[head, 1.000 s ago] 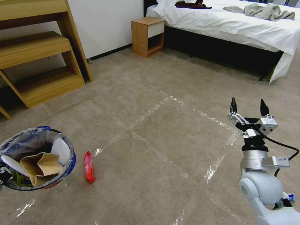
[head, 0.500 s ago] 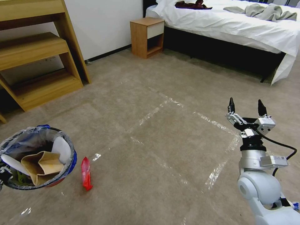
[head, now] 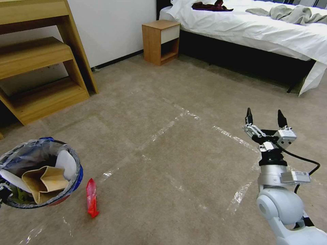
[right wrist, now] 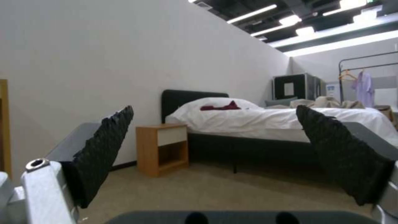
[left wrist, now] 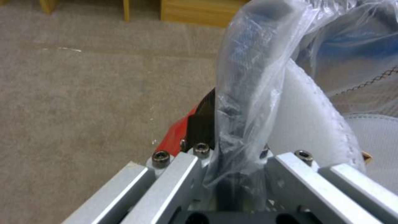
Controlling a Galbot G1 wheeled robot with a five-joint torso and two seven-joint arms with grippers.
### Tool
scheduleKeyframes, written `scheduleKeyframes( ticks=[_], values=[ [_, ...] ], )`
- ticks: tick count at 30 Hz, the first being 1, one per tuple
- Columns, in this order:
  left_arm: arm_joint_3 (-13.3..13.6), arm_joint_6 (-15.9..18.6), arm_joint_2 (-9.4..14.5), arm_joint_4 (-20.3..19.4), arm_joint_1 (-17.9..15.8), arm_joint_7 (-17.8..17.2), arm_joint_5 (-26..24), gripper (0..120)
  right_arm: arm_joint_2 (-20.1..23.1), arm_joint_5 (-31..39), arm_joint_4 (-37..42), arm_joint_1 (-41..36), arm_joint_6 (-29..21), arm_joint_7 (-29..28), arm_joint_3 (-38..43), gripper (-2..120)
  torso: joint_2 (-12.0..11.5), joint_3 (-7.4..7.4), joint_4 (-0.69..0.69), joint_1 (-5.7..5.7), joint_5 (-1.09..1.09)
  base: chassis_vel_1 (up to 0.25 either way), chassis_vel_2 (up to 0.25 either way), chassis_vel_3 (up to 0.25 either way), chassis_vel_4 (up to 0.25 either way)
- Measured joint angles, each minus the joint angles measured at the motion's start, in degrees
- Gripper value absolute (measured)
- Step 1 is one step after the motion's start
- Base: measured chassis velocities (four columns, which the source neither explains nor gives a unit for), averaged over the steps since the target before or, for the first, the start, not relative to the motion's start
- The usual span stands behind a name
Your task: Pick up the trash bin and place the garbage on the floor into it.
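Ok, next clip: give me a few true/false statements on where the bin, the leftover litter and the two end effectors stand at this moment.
1. The trash bin already holds a tan paper bag. True.
2. A red wrapper lies inside the bin. False: it lies on the floor just beside the bin, on the bin's right in the head view.
3. The right end effector is open and holds nothing. True.
4. The right end effector is touching the red wrapper. False: it is raised, pointing up, well off to the right of the wrapper.
5. The left end effector is clamped on the bin's bag-lined rim. True.
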State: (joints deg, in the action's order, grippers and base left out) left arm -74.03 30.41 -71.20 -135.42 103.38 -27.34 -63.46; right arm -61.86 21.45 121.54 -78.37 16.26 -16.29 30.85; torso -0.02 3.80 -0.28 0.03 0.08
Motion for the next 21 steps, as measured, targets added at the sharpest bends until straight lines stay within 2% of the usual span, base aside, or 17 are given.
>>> scheduleKeyframes(
  ticks=[9,21],
  values=[
    [0.0,0.0,-0.2,0.0,0.0,0.0,0.1,1,0.8,-1.4,-0.2,0.6,-0.2,0.0,-2.5,100,0.0,-0.01,0.00,0.00,0.00,-0.067,0.071,0.070,-0.060],
    [-0.2,-0.1,-0.4,0.0,0.2,0.0,0.3,1,2.2,-2.1,-0.2,1.2,-0.4,0.0,-7.2,100,0.0,0.00,0.01,0.01,0.00,-0.118,0.112,0.111,-0.108]
  ],
)
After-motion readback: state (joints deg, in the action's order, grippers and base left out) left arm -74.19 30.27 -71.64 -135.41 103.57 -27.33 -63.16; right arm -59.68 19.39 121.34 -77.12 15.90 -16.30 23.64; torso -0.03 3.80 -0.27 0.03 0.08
